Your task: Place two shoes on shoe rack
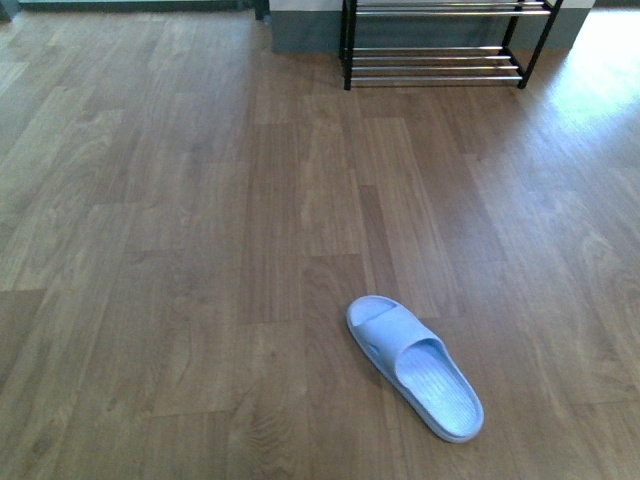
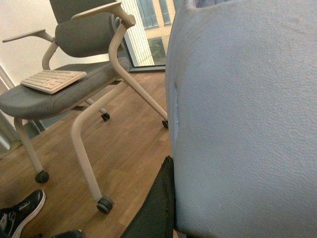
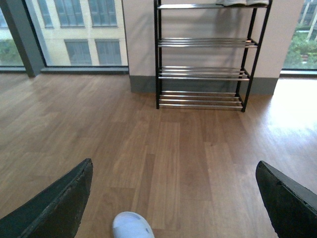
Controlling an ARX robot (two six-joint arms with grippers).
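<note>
One pale-blue slide slipper [image 1: 415, 365] lies on the wooden floor, toe towards the shoe rack [image 1: 440, 45], which stands far off against the wall. Neither arm shows in the front view. In the left wrist view a second pale-blue slipper [image 2: 242, 124] fills the picture, and my left gripper [image 2: 208, 198] is shut on it. One black finger [image 2: 156, 208] presses its edge; the other is hidden. My right gripper [image 3: 173, 198] hangs open above the floor, with the lying slipper's toe [image 3: 131, 225] just below it. The rack [image 3: 200, 74] is straight ahead, its lower rod shelves bare.
Something pale-soled [image 3: 245, 2] sits on the rack's top shelf, cut off by the frame. A grey wheeled chair [image 2: 74, 84] carrying a keyboard [image 2: 52, 81] stands off to the side. Beside it is a person's black sneaker [image 2: 22, 210]. Windows [image 3: 74, 29] line the far wall.
</note>
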